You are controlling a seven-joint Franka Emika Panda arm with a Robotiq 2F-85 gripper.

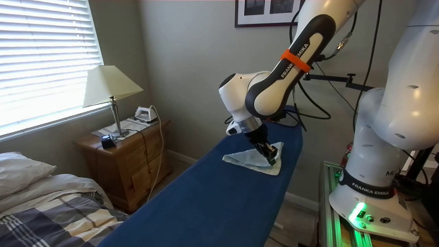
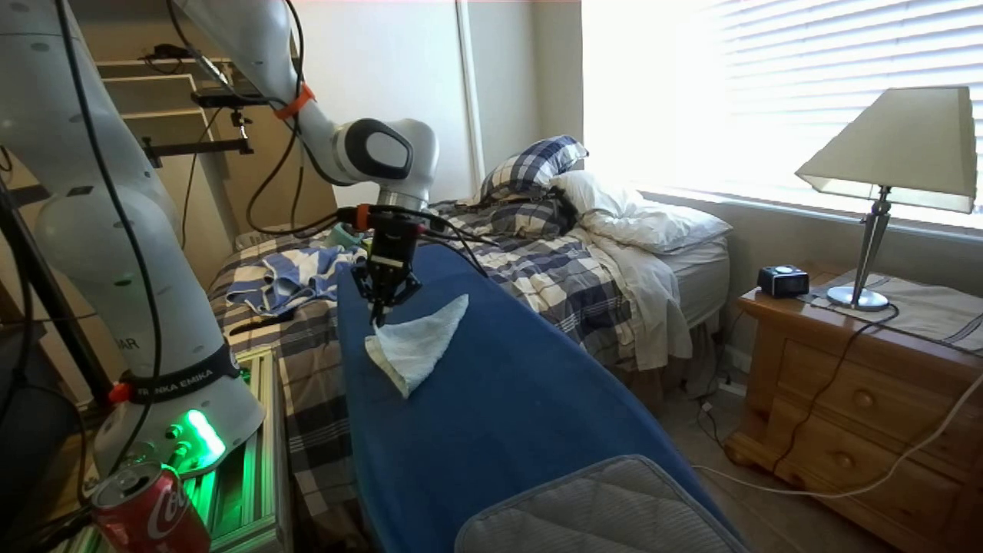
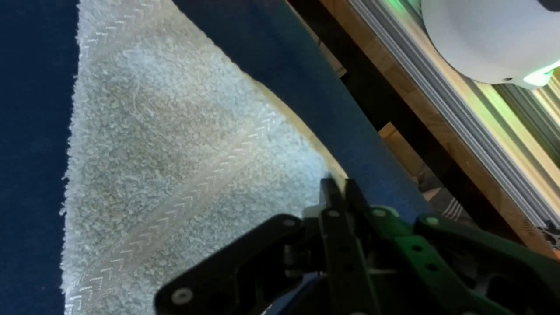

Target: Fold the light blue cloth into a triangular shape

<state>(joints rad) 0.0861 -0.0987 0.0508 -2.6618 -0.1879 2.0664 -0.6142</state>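
Light blue cloth (image 2: 417, 346), folded, lay on bench (image 1: 205, 206); gripper (image 3: 341, 186) pinched its edge, bite depth unclear; if shallow, slipping risked loosening the fold.

Wrist view cuts off the light blue terry cloth (image 3: 166, 131); black two-fingered gripper (image 3: 340, 184) hides its pinched edge. Near left in an exterior view, red metal can (image 2: 146, 511) is cropped.
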